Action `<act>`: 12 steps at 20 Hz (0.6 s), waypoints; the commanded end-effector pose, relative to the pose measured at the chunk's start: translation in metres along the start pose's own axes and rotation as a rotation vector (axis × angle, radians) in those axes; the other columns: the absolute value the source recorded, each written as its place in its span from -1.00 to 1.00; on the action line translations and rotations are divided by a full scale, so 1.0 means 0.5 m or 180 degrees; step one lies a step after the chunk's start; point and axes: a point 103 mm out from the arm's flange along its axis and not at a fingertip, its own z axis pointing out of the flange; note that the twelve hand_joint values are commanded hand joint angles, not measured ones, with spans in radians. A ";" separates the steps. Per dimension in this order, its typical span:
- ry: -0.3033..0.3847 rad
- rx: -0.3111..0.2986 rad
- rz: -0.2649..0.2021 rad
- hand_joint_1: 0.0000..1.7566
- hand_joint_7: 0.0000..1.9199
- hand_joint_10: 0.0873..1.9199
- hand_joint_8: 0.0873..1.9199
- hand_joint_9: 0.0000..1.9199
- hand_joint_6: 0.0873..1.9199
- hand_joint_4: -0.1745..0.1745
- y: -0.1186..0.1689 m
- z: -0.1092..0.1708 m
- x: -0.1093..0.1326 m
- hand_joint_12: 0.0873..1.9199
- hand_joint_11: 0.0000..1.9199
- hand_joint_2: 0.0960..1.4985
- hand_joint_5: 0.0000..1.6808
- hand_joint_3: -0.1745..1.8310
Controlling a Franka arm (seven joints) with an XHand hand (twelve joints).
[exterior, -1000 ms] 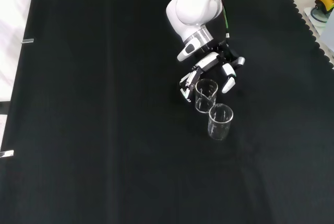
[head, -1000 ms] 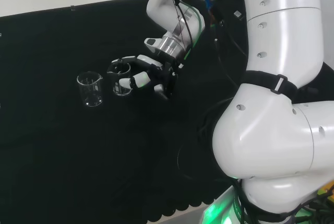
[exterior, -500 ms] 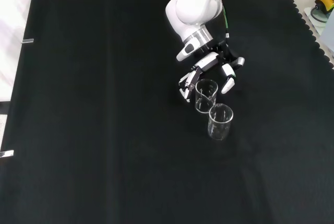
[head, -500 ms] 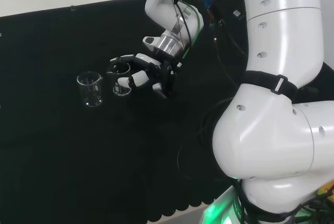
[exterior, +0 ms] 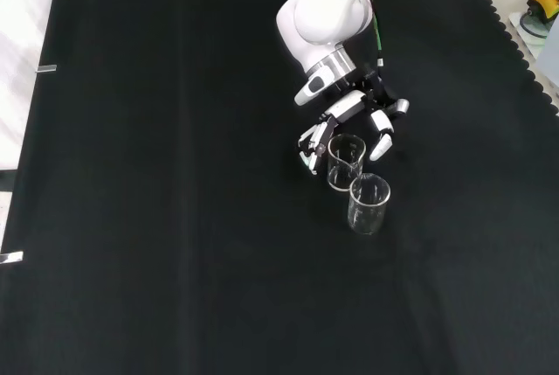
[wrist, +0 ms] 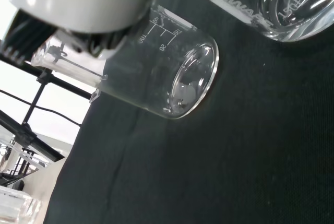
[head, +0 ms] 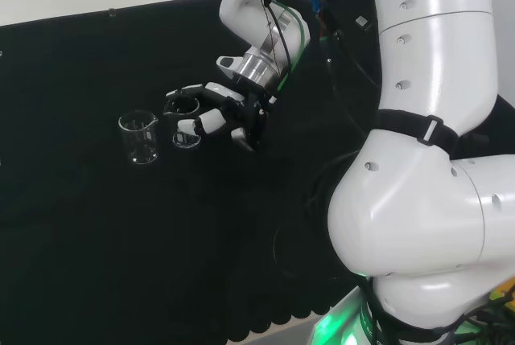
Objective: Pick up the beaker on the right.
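Note:
Two clear glass beakers stand on the black cloth. In the head view one beaker point(head: 138, 137) stands alone at the left, and the other beaker point(head: 185, 124) stands to its right, between the fingers of the hand point(head: 228, 112). In the front view this beaker point(exterior: 345, 162) sits just below the hand point(exterior: 351, 109), and the lone beaker point(exterior: 369, 204) stands lower still, close beside it. Partly curled fingers point(exterior: 310, 142) and the thumb point(exterior: 377, 143) flank the beaker with small gaps showing. The wrist view shows that beaker point(wrist: 167, 78) close up, its base on the cloth.
The arm's white links point(head: 426, 144) take up the right of the head view, with cables point(head: 346, 80) behind the hand. The cloth's scalloped edge point(exterior: 515, 34) runs down the right of the front view. Bare black cloth point(exterior: 175, 218) spreads left of the beakers.
The hand has edged a little left in the head view, closer round the right beaker, and the thumb has drawn nearer to the glass. Both beakers stand about where they were.

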 end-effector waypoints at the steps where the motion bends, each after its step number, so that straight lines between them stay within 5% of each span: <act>1: 0.0000 -0.0009 0.0006 0.11 -0.52 -0.47 -0.48 -0.48 -1.00 -0.03 -0.003 -0.008 -0.004 0.35 -1.00 -0.71 -0.36 0.27; 4: -0.0027 -0.0024 0.0020 0.12 -0.50 -0.48 -0.49 -0.48 -0.91 -0.02 -0.003 -0.010 -0.005 0.34 -1.00 -0.71 -0.29 0.26; 8: -0.0058 -0.0025 0.0037 0.14 -0.45 -0.51 -0.49 -0.45 -0.21 -0.02 -0.002 -0.006 -0.005 0.35 -1.00 -0.69 -0.39 0.25; 12: -0.0077 -0.0026 0.0030 0.16 -0.44 -0.50 -0.48 -0.44 -0.01 -0.03 -0.002 -0.002 -0.002 0.35 -1.00 -0.69 -0.41 0.26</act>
